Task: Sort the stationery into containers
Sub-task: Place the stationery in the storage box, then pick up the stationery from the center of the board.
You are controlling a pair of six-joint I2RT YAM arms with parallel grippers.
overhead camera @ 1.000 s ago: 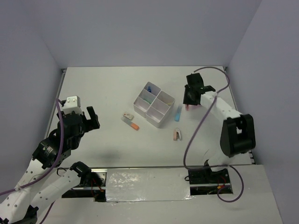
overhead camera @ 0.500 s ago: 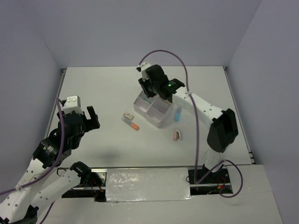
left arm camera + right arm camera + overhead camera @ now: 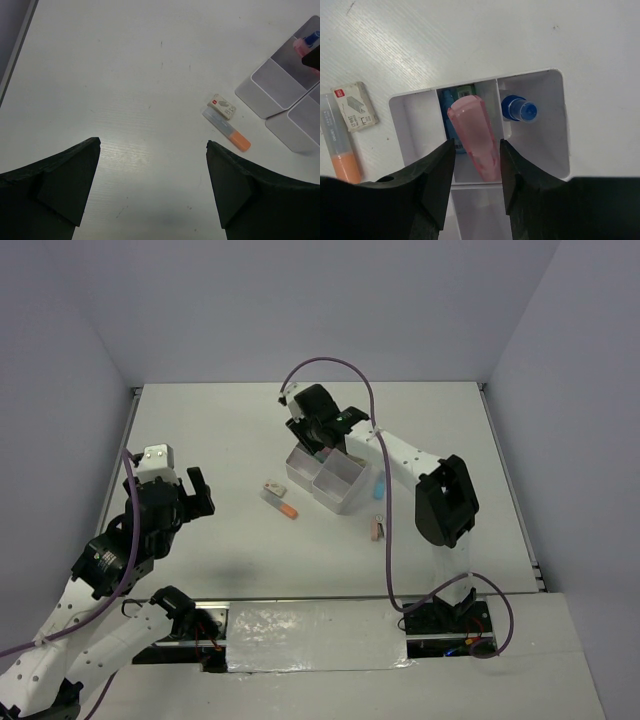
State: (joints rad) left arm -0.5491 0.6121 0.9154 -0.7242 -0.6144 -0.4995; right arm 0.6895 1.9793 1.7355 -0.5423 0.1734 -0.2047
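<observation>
Right wrist view: the right gripper (image 3: pixel 475 150) has let go of a pink highlighter (image 3: pixel 470 127), its fingers parted. The highlighter lies in the box (image 3: pixel 554 115), in a compartment that also holds a green item (image 3: pixel 451 97). The adjoining compartment to the right in this view holds a blue-capped tube (image 3: pixel 519 109). The nearest compartment is cut off by the fingers, and its contents cannot be made out.

Top view: the right arm covers the far part of the box, so only a bit of the pink highlighter and nothing of the tube is seen there. Only this view shows a blue highlighter (image 3: pixel 380 483) lying just right of the box and a pink stapler (image 3: pixel 380 530) nearer, both on the tabletop (image 3: pixel 220 430).

Left wrist view: the left gripper (image 3: pixel 152 145) is spread wide with nothing between its fingers, above bare tabletop well left of the box. An orange highlighter (image 3: pixel 229 132) and a white block (image 3: pixel 222 105) with a red mark lie side by side, just left of the box. Pink and blue patches show at the frame's far right corner, too cropped to identify.
</observation>
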